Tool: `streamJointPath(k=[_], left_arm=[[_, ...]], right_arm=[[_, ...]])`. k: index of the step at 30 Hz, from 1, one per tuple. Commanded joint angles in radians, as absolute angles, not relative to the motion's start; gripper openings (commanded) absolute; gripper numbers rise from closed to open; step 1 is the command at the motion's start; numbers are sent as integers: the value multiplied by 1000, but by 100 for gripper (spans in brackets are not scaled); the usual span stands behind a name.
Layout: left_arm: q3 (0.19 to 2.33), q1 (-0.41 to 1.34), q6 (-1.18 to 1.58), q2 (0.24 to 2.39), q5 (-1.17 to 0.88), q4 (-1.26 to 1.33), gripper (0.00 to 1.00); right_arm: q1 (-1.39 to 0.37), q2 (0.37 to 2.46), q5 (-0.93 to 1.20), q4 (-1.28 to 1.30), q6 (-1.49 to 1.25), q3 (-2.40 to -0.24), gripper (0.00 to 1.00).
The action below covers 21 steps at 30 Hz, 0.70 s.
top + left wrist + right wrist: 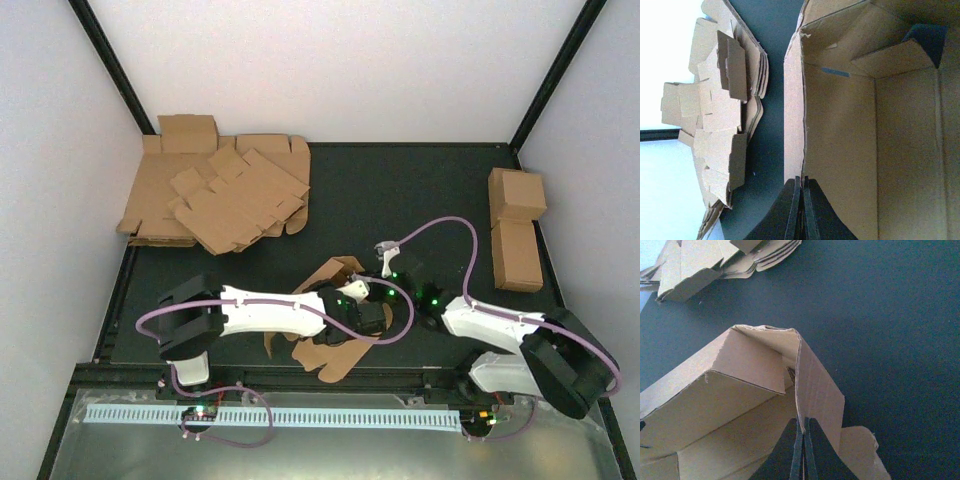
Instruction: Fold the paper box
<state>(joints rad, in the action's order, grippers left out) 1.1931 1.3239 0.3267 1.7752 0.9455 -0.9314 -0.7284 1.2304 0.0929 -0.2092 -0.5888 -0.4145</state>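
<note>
- left pincer (pixel 801 209) and right pincer (pixel 802 450) each pinch tight on a wall of the half-formed brown corrugated cardboard box (pixel 840 145).
- walls seem mid-raise; the next move likely needs flaps tucked in.

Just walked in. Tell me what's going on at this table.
Two robot arms are folding the paper box mid-table. The left gripper is pinched shut on one raised wall, and the right gripper is shut on another upright panel. The box is only half formed: some walls stand, other flaps lie flat. A stack of flat blanks sits far left, with finished cartons at the right.
</note>
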Motion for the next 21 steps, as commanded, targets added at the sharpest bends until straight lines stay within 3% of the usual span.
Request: streamJointPath(k=[1, 17, 21], left_arm=[[1232, 1335, 339, 1812, 930, -907, 2], [1232, 1382, 363, 1837, 958, -902, 1], [1225, 1389, 363, 1835, 961, -896, 1]], right_arm=[[-791, 1212, 165, -225, -652, -373, 2], [-856, 1157, 181, -313, -738, -318, 2], [-856, 1163, 186, -368, -699, -296, 6]])
